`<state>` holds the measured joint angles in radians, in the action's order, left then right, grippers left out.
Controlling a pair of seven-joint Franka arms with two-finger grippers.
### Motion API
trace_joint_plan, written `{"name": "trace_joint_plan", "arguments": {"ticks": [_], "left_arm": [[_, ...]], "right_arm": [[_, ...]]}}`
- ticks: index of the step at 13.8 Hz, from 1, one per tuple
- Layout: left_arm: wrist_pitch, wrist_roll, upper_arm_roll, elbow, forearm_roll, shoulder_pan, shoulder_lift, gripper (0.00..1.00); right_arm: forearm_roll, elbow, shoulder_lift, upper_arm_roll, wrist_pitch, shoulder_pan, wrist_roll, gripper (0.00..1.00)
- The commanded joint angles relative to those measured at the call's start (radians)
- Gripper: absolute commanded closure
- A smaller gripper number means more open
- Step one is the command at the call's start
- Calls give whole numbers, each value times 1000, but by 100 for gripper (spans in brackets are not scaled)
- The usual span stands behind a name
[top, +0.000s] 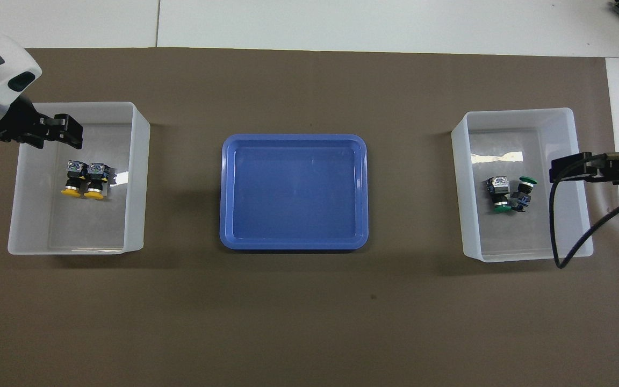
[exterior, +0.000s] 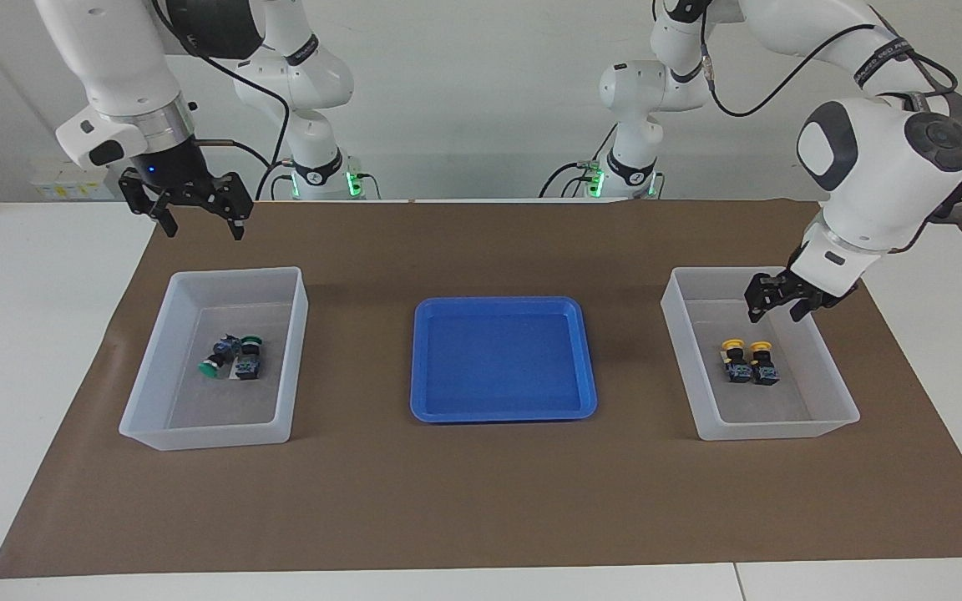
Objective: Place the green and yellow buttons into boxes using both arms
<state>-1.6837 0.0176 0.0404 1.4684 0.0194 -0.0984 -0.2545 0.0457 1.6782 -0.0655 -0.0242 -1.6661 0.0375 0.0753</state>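
Note:
Two green buttons (exterior: 235,355) lie together in the box (exterior: 155,434) toward the right arm's end of the table; they also show in the overhead view (top: 508,194). Two yellow buttons (exterior: 750,361) lie side by side in the other box (exterior: 782,430) toward the left arm's end, and show in the overhead view (top: 85,178) too. My right gripper (exterior: 201,219) is open and empty, raised high over its box's rim (top: 578,252). My left gripper (exterior: 776,310) is open and empty, well above its box (top: 135,177), just to the side of the yellow buttons.
A shallow blue tray (exterior: 502,413) sits empty between the two boxes on the brown mat; it also shows in the overhead view (top: 293,244). White table surface borders the mat. A black cable (top: 556,236) hangs from the right arm over its box.

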Motion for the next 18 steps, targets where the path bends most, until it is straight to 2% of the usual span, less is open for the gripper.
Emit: {"name": "trace_joint_plan", "arguments": {"ticks": [1,5,8,10,11,14,18], "left_arm": [[116,-33,9,-95,27,-38,-36,30],[277,-34,6,-180,28,-81,-14,30],[289,-33,-2,-168,28,-92,73,29],[288,-27,-11,-107,27,-98,133,25],[277,-21,-11,-42,27,-96,174,24],[132,22,-11,151,24,-83,285,15],[87,38,-2,179,2,-83,294,0]], "right_arm": [[-32,-35,26,-5,26,-1,27,0],[-32,-35,23,-8,55,1,31,0],[-32,-26,15,-6,45,8,21,0],[-32,-20,12,-5,45,16,21,0],[-32,-20,12,-5,46,16,21,0],[-33,-18,10,3,52,19,21,0],[-33,-18,10,1,45,12,32,0]]}}
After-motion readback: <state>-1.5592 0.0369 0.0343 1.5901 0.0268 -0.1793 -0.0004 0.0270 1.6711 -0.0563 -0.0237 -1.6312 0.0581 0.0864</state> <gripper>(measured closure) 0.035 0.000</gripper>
